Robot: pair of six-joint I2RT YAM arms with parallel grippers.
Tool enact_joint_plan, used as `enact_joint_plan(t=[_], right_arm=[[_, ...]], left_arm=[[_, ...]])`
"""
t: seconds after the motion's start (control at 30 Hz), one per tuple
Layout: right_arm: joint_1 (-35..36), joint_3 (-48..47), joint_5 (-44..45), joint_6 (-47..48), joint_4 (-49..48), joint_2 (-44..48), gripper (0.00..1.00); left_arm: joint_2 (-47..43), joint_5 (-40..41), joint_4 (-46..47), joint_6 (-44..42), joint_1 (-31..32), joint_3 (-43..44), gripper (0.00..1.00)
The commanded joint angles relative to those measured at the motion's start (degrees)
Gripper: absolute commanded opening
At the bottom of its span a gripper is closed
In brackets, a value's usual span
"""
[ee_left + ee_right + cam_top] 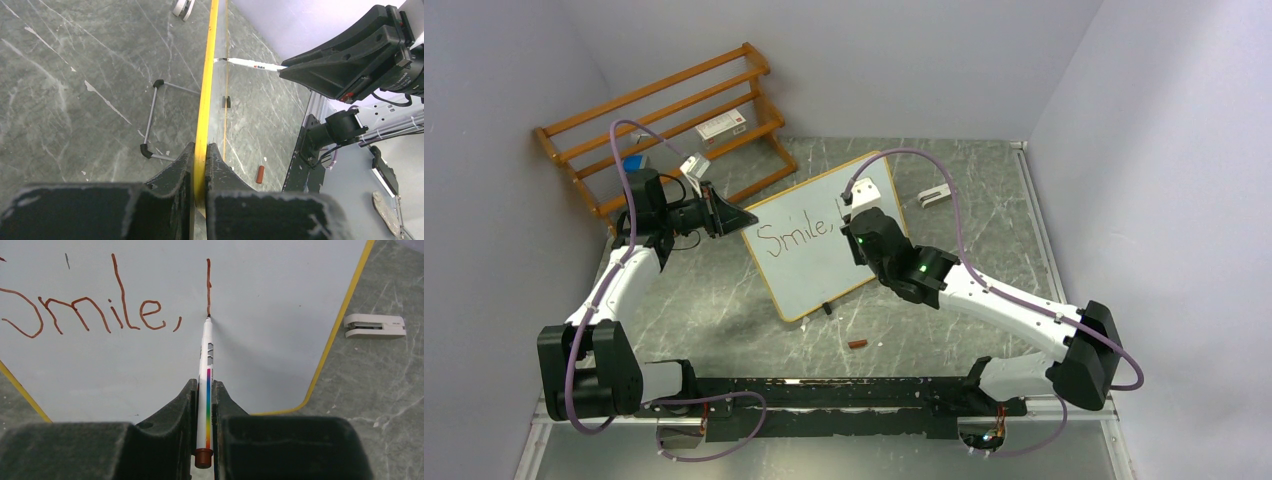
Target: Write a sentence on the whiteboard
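Note:
The whiteboard [824, 250] stands tilted on the table, its yellow-wood frame edge [205, 100] seen end-on in the left wrist view. My left gripper [200, 165] is shut on that frame edge at the board's left side [734, 222]. My right gripper [204, 405] is shut on a white marker [206, 375] with a rainbow stripe and brown end. Its tip touches the board face [280, 315] at the foot of a fresh vertical stroke [208, 287]. The sentence [90, 310] reads "Smile," in brown-red, also in the top view [796, 236].
An orange-brown slatted rack [664, 120] with small boxes stands at the back left. A white eraser-like block [374, 326] lies right of the board [936, 196]. A brown marker cap [858, 344] lies in front of the board [260, 174]. Grey walls close in on three sides.

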State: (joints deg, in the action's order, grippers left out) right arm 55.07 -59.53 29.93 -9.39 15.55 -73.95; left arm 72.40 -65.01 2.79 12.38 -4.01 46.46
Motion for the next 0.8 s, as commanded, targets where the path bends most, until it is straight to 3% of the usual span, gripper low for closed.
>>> enact_joint_plan(t=[0.0, 0.77], right_arm=[[-0.37, 1.24, -0.58, -0.90, 1.79, 1.00, 0.00], [-0.35, 1.69, 2.56, 0.48, -1.51, 2.05, 0.00]], left_arm=[[1.52, 5.33, -2.42, -5.53, -0.82, 0.04, 0.05], [1.69, 5.54, -2.70, -5.79, -0.74, 0.13, 0.05]])
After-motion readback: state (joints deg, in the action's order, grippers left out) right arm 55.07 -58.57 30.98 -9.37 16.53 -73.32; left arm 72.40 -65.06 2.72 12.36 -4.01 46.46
